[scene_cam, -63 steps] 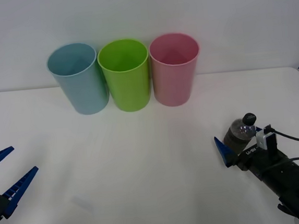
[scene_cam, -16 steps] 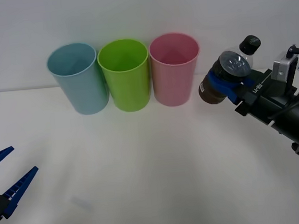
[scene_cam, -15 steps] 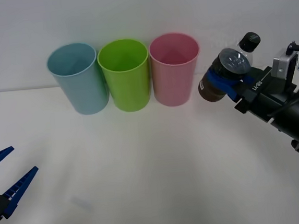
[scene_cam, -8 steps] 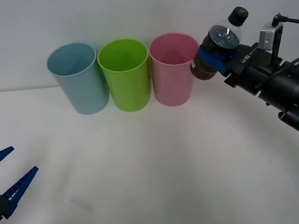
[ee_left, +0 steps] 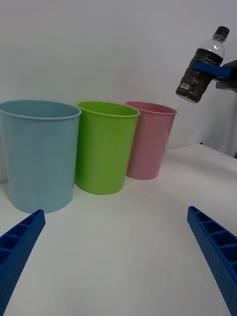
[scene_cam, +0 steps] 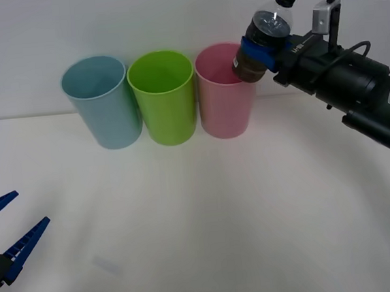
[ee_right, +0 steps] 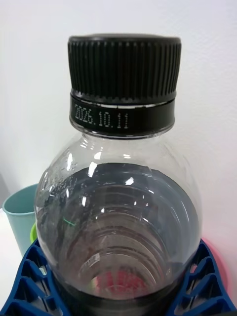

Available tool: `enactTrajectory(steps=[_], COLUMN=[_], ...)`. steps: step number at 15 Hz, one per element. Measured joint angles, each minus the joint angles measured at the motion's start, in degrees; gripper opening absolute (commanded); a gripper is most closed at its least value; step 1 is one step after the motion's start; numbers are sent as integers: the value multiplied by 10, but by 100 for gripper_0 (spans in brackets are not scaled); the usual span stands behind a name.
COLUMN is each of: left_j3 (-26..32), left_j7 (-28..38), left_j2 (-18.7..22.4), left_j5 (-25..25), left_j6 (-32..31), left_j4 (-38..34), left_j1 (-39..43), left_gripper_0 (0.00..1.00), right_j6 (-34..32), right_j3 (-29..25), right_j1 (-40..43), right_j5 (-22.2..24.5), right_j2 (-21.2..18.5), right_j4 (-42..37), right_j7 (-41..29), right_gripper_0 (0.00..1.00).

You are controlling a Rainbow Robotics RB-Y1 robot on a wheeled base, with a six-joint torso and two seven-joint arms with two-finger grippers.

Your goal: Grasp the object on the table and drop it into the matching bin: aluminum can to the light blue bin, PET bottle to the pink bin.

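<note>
Front view: right end effector (scene_cam: 260, 50) raised well above the white desk (scene_cam: 200, 207), its blue fingers (scene_cam: 254, 52) clamped around the middle of the PET bottle (scene_cam: 262, 36). Bottle carried tilted, black cap up and leaning toward the right, dark brown base lowest and overlapping the right part of the pink bin's (scene_cam: 226, 92) rim. Cannot tell from here whether the base hangs directly over the opening or just in front of it. 3 bins in a row at the back of the desk: light blue bin (scene_cam: 102, 103) on the left, green bin (scene_cam: 164, 97) in the middle, pink on the right, neighbours nearly touching. Left end effector (scene_cam: 8, 231) low at the left edge, fingers spread wide, nothing between them.

Right wrist view: bottle (ee_right: 118, 217) seated between the 2 blue ribbed fingers (ee_right: 34, 286), pressed on both sides, cap nearest to the camera with a printed date on its band. Pink bin (ee_right: 217, 256) and light blue bin (ee_right: 19, 222) glimpsed past the bottle's sides.

Left wrist view: left fingers (ee_left: 19, 247) far apart over bare desk (ee_left: 123, 247). Bottle (ee_left: 200, 69) held in the air by the right end effector (ee_left: 210, 70), higher than the pink bin's (ee_left: 148, 140) rim and off to its right side, clear of it.
</note>
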Motion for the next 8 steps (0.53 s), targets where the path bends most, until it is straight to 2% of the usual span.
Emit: enactTrajectory(steps=[8], left_j3=[0], left_j7=[0], left_j2=[0], left_j5=[0], left_j6=[0], left_j4=[0], left_j1=[0], left_gripper_0=[100], right_j6=[0], right_j3=[25], right_j1=[-111], right_j5=[16], right_j2=[46], right_j4=[131], right_j7=[-1], right_gripper_0=[0])
